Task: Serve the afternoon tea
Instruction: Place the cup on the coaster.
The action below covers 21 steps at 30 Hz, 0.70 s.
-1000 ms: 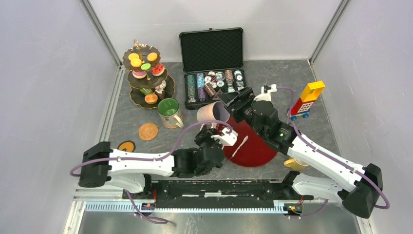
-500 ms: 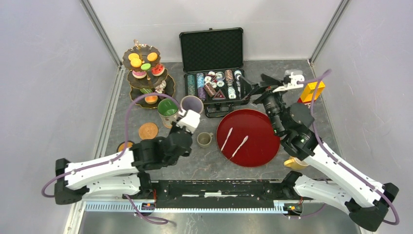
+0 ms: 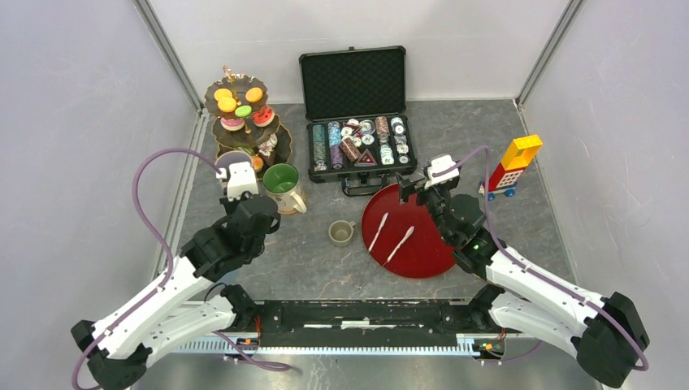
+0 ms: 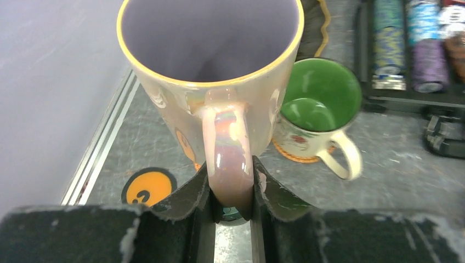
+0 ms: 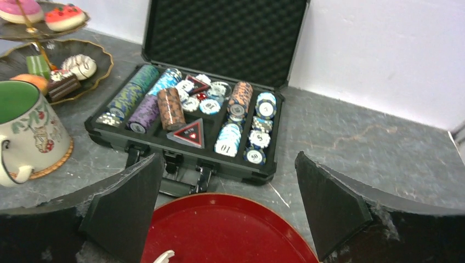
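Observation:
A pearly mug [image 4: 164, 93] with a yellow rim and a purple inside hangs upright above the table. My left gripper [image 4: 230, 176] is shut on its handle [image 4: 227, 148]. From above, that mug [image 3: 230, 158] is just in front of the dark three-tier stand [image 3: 240, 130] with its toy sweets, left of the green mug [image 3: 282, 180]. The green mug [image 4: 318, 104] stands on a coaster. My right gripper [image 5: 227, 193] is open and empty, well above the far edge of the red tray [image 5: 230, 233], facing the chip case.
An open black poker-chip case [image 3: 356, 122] stands at the back. Two white spoons [image 3: 390, 236] lie on the red tray [image 3: 422, 252], with a small grey cup [image 3: 341, 232] to its left. A block tower [image 3: 512, 165] stands at the right. An orange coaster [image 4: 149, 186] lies below the mug.
My left arm has carried the pearly mug leftward from the table's middle to beside the stand. My right gripper has moved rightward and a little down, its jaws wider.

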### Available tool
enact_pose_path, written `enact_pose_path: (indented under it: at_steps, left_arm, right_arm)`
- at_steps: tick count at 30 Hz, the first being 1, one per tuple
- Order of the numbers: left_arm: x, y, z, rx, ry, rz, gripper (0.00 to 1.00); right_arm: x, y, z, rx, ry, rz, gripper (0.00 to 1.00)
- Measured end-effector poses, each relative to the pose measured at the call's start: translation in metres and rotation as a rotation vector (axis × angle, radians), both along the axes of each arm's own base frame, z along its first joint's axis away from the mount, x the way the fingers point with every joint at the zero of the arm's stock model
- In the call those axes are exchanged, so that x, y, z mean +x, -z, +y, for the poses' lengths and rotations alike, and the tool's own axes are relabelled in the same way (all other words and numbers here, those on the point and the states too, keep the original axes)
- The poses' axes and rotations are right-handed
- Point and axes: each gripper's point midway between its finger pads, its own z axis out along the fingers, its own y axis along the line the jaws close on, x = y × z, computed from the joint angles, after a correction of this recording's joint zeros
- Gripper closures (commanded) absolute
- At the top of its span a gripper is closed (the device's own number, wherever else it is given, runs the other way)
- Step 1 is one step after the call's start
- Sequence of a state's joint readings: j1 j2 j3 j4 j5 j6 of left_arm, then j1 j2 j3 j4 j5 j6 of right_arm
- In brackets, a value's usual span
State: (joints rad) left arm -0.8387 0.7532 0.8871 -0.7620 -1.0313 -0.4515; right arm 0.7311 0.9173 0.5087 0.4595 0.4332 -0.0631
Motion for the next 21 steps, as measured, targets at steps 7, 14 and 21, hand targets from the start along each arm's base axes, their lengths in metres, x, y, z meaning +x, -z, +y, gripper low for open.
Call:
enact_pose_path:
  at_steps: [7,14,21]
  left_arm:
    - [0.004,0.058,0.036,-0.068,-0.187,-0.023,0.98]
    - [0.015,0.101,0.051,-0.166,-0.284,-0.006,0.98]
    - [0.020,0.137,0.050,-0.230,-0.290,0.026,0.98]
  right_arm:
    - [-0.001,-0.012,0.008,-0.023,-0.050,-0.065,0.02]
    - [0.007,0.009,0.005,-0.116,-0.031,-0.025,0.02]
    - [0.008,0.008,0.004,-0.129,-0.028,-0.037,0.02]
